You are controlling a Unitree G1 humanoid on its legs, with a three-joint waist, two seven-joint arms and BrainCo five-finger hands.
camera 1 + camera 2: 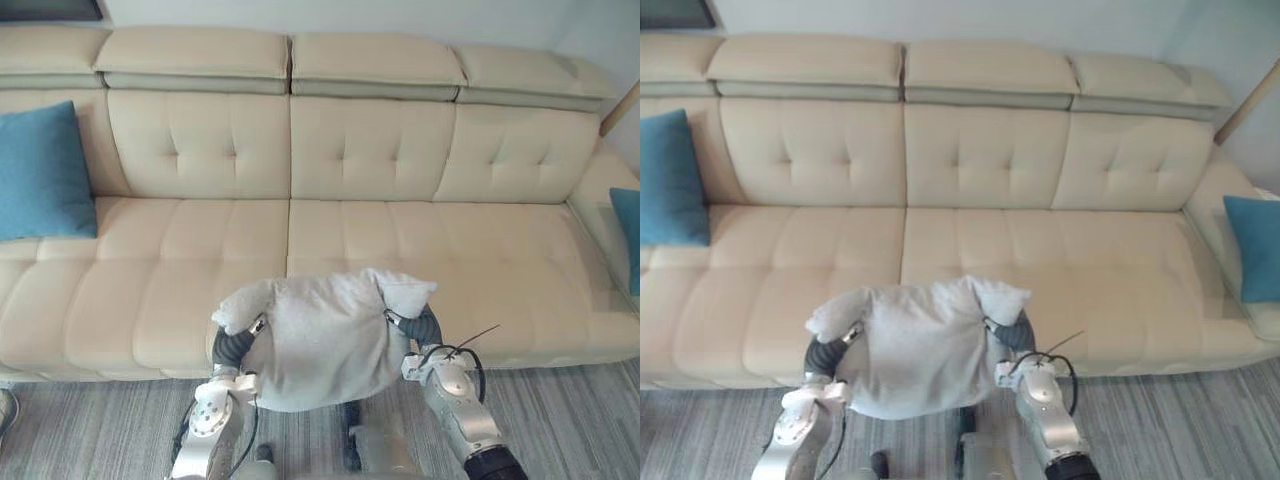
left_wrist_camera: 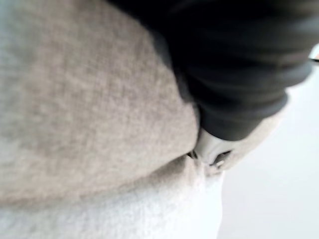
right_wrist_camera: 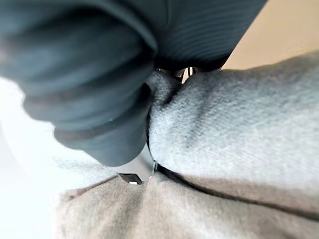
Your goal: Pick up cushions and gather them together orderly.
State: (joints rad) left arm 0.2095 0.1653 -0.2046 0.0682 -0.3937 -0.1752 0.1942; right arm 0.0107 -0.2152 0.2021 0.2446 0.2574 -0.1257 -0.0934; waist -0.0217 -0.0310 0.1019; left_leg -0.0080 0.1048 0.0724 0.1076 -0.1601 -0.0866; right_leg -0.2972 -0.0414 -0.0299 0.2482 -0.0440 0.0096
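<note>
grey cushion: held up before the sofa's near edge, middle | my left hand: clamped on its left corner | my right hand: pinching its right corner | left blue cushion: leaning on the backrest, far left | right blue cushion: at the right armrest

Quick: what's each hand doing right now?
Left hand: closed, clamped on the grey cushion's left corner.
Right hand: closed, pinching the grey cushion's corner.
</note>
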